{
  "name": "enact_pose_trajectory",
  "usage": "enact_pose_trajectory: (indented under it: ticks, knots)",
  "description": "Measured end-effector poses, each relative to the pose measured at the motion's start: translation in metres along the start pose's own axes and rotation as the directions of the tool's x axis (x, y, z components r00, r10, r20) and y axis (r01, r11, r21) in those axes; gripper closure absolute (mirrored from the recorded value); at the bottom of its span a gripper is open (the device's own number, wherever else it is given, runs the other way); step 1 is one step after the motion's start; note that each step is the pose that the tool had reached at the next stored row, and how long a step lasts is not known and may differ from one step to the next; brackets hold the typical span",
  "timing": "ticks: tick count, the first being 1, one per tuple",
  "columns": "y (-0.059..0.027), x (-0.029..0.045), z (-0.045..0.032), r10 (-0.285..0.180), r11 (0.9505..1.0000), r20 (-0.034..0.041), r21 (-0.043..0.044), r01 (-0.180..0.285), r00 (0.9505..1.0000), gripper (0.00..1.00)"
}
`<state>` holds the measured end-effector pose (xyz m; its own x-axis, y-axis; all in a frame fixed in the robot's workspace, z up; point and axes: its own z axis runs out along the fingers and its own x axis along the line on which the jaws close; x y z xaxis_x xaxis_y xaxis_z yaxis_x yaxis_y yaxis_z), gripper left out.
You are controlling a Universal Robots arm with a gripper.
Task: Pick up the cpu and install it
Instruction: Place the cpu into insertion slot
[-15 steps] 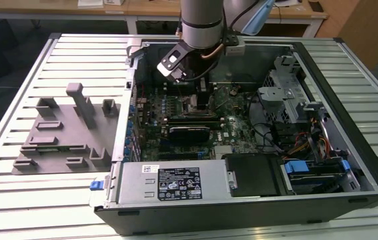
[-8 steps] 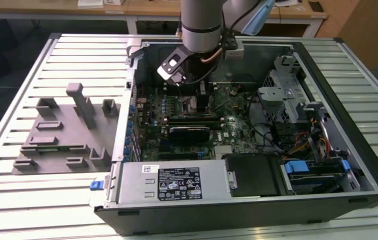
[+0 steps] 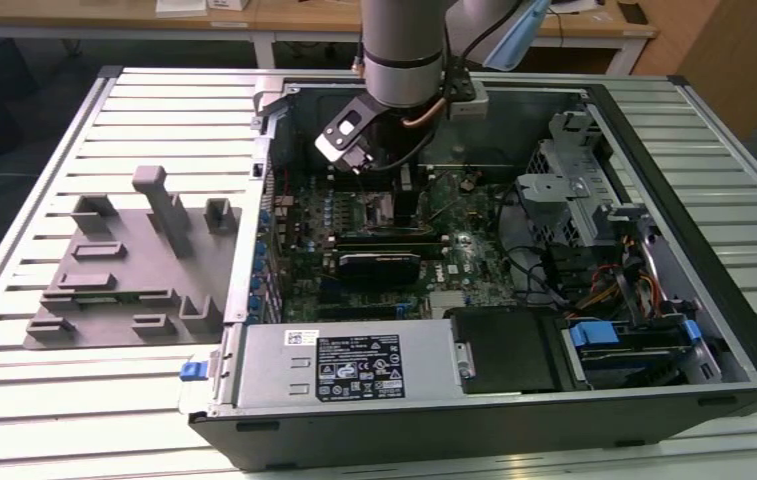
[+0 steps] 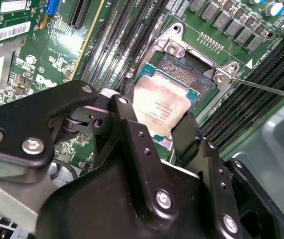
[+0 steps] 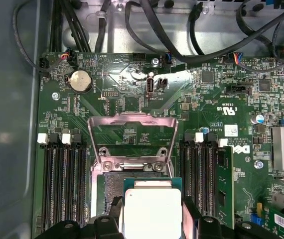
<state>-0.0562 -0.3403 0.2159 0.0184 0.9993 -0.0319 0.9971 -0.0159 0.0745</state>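
The cpu (image 4: 160, 105) (image 5: 152, 211) is a flat square chip with a silver top and a green rim. My gripper (image 4: 154, 120) (image 5: 152, 209) is shut on it, one black finger (image 4: 126, 119) on each of two opposite edges. The chip hangs slightly tilted just over the open socket (image 4: 189, 74) (image 5: 109, 186), whose contact field shows beside it. The socket's metal load plate (image 5: 132, 134) stands swung open. In the exterior view the arm (image 3: 405, 60) reaches down into the open computer case (image 3: 645, 130) over the motherboard (image 3: 351, 240).
Memory slots (image 5: 62, 184) flank the socket, with one memory stick (image 5: 225, 184) fitted. The thin socket lever (image 4: 266, 88) sticks out sideways. Cables (image 5: 147, 20) run along the case wall. A power supply box (image 3: 338, 365) and a drive cage (image 3: 578, 190) line the case. A grey fixture plate (image 3: 125, 260) lies on the exterior view's left.
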Motion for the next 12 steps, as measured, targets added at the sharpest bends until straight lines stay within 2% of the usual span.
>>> enact_pose_trajectory:
  ticks: [5,12]
  knots:
    - [-0.0004,0.0002,0.0016,0.001,1.0000,-0.0075,0.0001,-0.001,1.0000,0.46]
    - [-0.0023,0.0005,0.0053,0.001,1.0000,-0.0119,0.0001,-0.001,0.9999,0.46]
